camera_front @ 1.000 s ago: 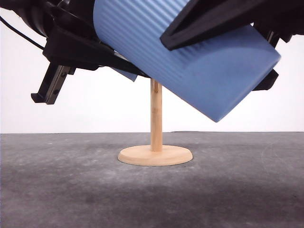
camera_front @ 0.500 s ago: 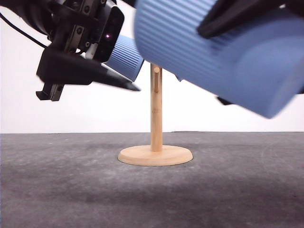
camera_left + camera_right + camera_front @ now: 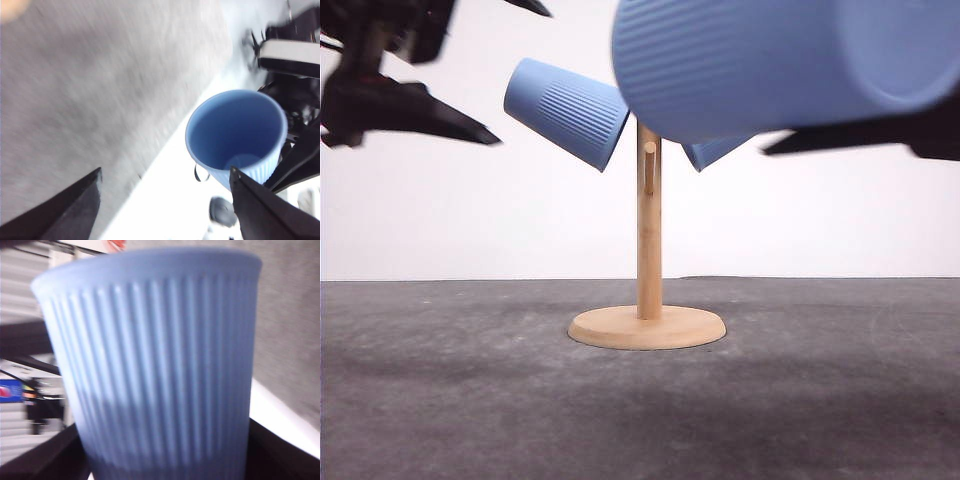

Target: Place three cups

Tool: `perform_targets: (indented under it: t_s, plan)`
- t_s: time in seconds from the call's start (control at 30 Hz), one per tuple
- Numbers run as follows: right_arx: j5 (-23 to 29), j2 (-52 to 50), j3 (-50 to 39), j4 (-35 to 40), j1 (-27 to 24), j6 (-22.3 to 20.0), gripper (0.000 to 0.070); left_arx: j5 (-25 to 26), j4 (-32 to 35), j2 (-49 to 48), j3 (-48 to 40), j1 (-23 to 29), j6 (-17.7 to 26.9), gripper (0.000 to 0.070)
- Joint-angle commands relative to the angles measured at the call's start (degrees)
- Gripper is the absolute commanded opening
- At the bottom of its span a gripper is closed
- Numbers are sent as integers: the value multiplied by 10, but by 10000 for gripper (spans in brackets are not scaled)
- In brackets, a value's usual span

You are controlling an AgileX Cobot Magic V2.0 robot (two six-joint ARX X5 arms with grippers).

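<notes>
Right gripper (image 3: 165, 460) clamped on a ribbed light-blue cup (image 3: 780, 65) — lying sideways, high above the desk (image 3: 640, 400). Left gripper (image 3: 165, 210) spread wide, empty. Two more cups (image 3: 568, 110) hanging tilted on the wooden stand (image 3: 648, 240).

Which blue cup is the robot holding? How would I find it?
Start at the wooden stand in the middle of the grey table. Two cups hang tilted off its post, one on the left and one partly hidden on the right. The held cup is the one that looks biggest, lying sideways, with the right gripper's dark fingers around it.
</notes>
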Motion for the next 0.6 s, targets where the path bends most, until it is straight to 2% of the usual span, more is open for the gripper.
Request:
perform_targets:
  t_s: [0.0,0.1,0.27,0.43,0.57]
  plan:
    - [-25,32,6,48,-11,59,399,0,0,-10,13,10,18,487]
    - [-64,90,6,108,-46,75,399,0,-10,-36,13,36,21,486]
    - [-116,186,6,176,-108,80,399,0,-26,-72,13,72,21,487]
    - [-116,262,7,247,-143,88,398,0,-35,-91,13,94,20,486]
    - [-111,309,12,303,-151,125,398,-4,-35,-94,13,103,20,486]
